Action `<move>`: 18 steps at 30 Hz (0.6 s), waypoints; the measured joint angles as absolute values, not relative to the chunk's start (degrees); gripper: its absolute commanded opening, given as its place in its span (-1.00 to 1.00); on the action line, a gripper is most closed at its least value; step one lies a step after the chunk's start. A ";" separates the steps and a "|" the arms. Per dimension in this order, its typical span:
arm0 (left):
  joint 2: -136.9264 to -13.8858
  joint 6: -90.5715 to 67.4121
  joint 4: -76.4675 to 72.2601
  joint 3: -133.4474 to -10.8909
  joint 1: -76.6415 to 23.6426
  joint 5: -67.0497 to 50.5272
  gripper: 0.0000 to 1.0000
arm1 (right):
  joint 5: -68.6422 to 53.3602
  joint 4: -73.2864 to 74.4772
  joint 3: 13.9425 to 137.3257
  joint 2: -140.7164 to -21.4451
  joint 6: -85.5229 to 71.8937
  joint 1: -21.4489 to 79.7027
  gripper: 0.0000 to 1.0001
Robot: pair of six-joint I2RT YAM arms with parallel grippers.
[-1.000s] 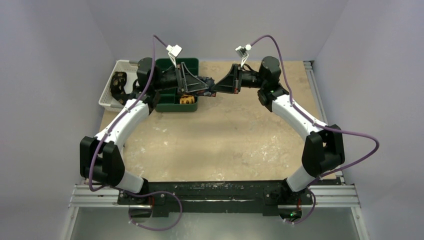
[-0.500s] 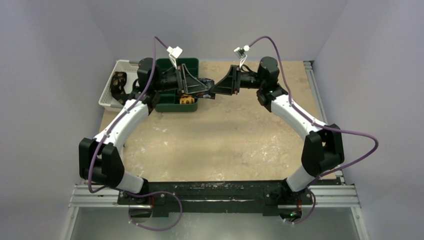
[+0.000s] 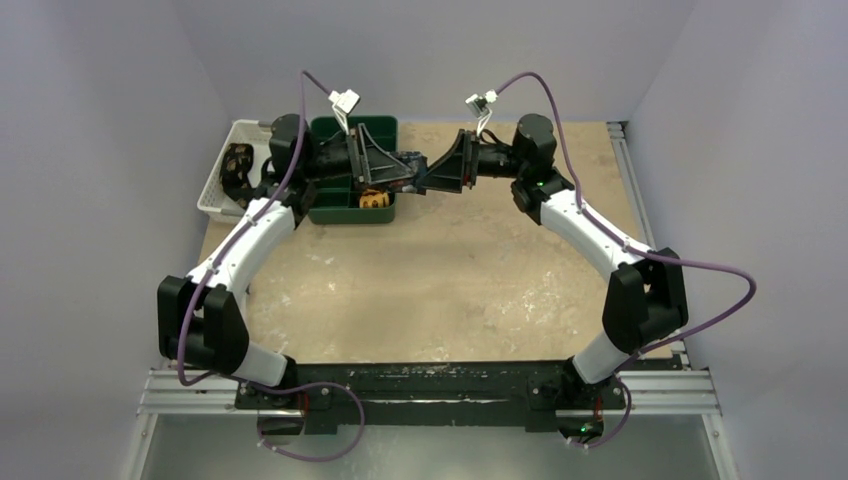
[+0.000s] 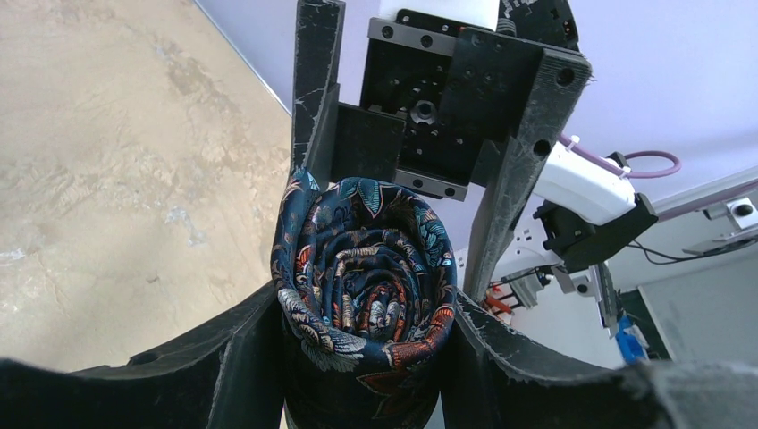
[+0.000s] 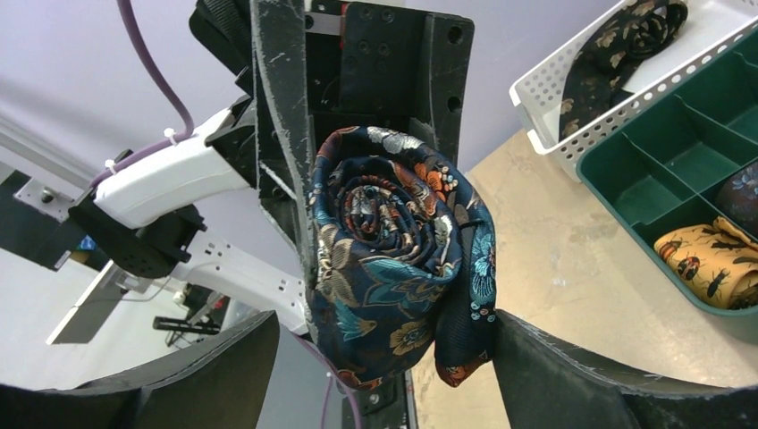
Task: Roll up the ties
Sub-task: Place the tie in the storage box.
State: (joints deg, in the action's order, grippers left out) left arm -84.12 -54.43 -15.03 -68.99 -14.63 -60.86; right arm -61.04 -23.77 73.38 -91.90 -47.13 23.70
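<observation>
1. Done: navy tie [image 4: 365, 268] is fully rolled, held in the air over the bench [image 3: 450, 280], just right of the green tray [image 3: 380, 128].
2. Grip: left claw [image 4: 365, 308] clamps the roll; right claw [image 5: 384, 326] has its jaws apart, not gripping.
3. Binned: yellow tie [image 5: 706, 259] sits rolled in the tray. Left: black-and-gold tie [image 5: 626, 36], bunched in the white basket [image 5: 554, 98].
4. Roll axis is horizontal, claw to claw, with a spiral end facing each wrist.

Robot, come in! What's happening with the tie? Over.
Left gripper shut on rolled tie. Right gripper open, jaws wide around it. Green tray close by, nothing blocking in view.
</observation>
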 measured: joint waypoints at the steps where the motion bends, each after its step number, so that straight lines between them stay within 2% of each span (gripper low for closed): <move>1: -84.12 -54.43 -14.68 -68.99 -14.41 -60.86 -1.00 | -61.06 -23.79 73.38 -91.90 -47.11 23.73 0.94; 6: -84.12 -53.12 -11.92 -69.01 -13.15 -60.77 -1.00 | -61.06 -23.73 73.38 -91.90 -46.96 23.73 0.98; 9: -84.33 -47.05 -3.70 -70.48 -11.90 -60.23 -1.00 | -60.99 -23.38 73.41 -91.90 -46.78 23.68 0.98; 18: -94.59 8.10 45.71 -99.09 -6.33 -51.09 -1.00 | -60.31 -20.60 74.13 -91.90 -44.51 20.88 0.98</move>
State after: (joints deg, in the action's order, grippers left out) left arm -94.59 8.10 45.71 -99.09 -6.33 -51.09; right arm -60.31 -20.60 74.13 -91.90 -44.51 20.88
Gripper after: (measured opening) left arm 0.517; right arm 0.987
